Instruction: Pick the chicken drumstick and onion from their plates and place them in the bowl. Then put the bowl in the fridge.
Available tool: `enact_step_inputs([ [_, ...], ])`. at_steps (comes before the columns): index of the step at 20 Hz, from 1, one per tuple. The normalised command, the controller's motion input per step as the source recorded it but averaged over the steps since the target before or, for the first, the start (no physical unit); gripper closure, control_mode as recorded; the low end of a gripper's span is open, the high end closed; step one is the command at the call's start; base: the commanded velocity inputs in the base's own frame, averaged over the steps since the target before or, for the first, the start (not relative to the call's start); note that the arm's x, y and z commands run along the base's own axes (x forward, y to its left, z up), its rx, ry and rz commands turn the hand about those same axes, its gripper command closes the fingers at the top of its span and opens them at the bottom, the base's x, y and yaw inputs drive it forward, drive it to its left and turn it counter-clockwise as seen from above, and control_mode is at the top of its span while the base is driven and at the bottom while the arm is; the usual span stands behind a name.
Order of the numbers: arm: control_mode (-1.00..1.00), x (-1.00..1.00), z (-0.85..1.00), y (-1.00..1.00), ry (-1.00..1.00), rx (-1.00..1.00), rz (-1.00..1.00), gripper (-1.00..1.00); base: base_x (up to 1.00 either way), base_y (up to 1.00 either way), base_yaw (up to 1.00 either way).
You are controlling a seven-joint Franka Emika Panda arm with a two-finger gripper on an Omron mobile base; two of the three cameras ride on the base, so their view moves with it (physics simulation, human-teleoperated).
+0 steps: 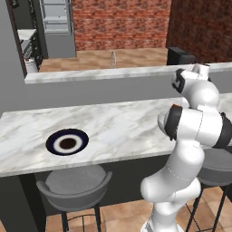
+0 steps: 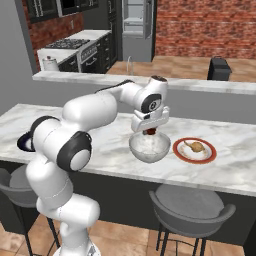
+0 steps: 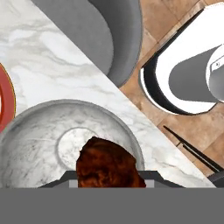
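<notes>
Starting with the left base view: navy-rimmed plate [image 1: 67, 142] sits bare at lower left of the marble counter [image 1: 118, 124]; its drumstick is gone from it. Fridge [image 1: 56, 21] stands far off at upper left, across the kitchen.

Right base view: gripper [image 2: 150, 131] hangs at frame centre directly over the bowl [image 2: 149, 147], with a dark red-brown piece clamped between its fingers, judged to be the chicken drumstick [image 2: 151, 132]. Red-rimmed plate [image 2: 195, 150] lies just right of the bowl, a tan item on it, presumably the onion [image 2: 197, 147].

Hand view: drumstick at bottom centre, gripped, hanging above the bowl's empty interior.

Progress, judged: drumstick lifted and positioned, not yet released. Remaining: drop it, fetch onion, carry bowl to fridge.
</notes>
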Motion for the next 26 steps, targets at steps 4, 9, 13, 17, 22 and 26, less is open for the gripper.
enact_step_inputs([
  [4, -1.00, 0.13, -0.06, -0.05, 0.02, -0.06, -0.03, 1.00, 0.00, 0.00, 0.00],
  [9, -1.00, 0.00, -0.20, 0.00, 0.00, -0.05, -0.05, 1.00, 0.00, 0.00, 0.00],
  [13, -1.00, 0.00, -0.19, 0.00, 0.00, -0.02, -0.08, 1.00, 0.00, 0.00, 0.00],
  [17, -1.00, 0.01, -0.20, 0.00, 0.00, 0.00, -0.07, 1.00, 0.00, 0.00, 0.00],
  [22, -1.00, 0.05, -0.17, 0.02, 0.00, 0.00, -0.06, 1.00, 0.00, 0.00, 0.00],
  [26, -1.00, 0.05, -0.18, 0.02, 0.00, 0.00, -0.05, 1.00, 0.00, 0.00, 0.00],
])
